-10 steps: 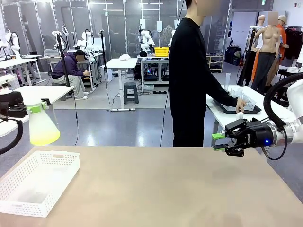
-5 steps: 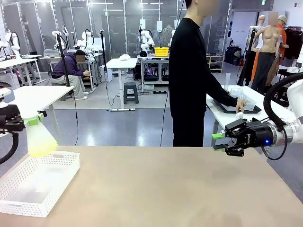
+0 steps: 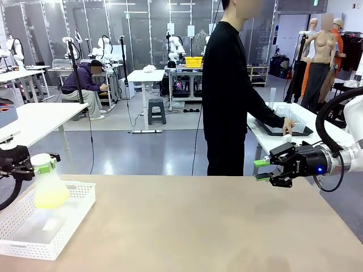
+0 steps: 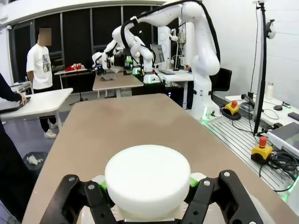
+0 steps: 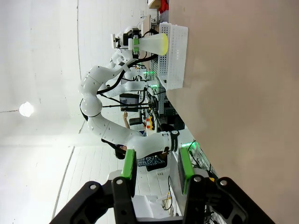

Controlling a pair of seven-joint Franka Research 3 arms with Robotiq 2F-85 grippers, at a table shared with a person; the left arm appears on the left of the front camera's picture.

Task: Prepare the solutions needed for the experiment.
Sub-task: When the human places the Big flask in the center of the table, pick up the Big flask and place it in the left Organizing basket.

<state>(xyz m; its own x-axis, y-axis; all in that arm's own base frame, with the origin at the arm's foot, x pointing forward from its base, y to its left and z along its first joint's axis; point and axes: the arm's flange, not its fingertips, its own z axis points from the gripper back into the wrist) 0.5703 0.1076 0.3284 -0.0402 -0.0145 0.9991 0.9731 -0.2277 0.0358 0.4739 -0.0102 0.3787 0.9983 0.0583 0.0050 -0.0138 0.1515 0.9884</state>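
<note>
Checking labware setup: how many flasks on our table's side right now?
1. A conical flask with pale yellow-green liquid, held at the neck by the left gripper over the white basket. The person's side table has glassware too blurred to identify.

white arms, black green-padded hands

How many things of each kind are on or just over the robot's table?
Flask with yellow-green liquid: 1
White basket: 1
Robot hands: 2, left hand and right hand
Total: 4
</note>
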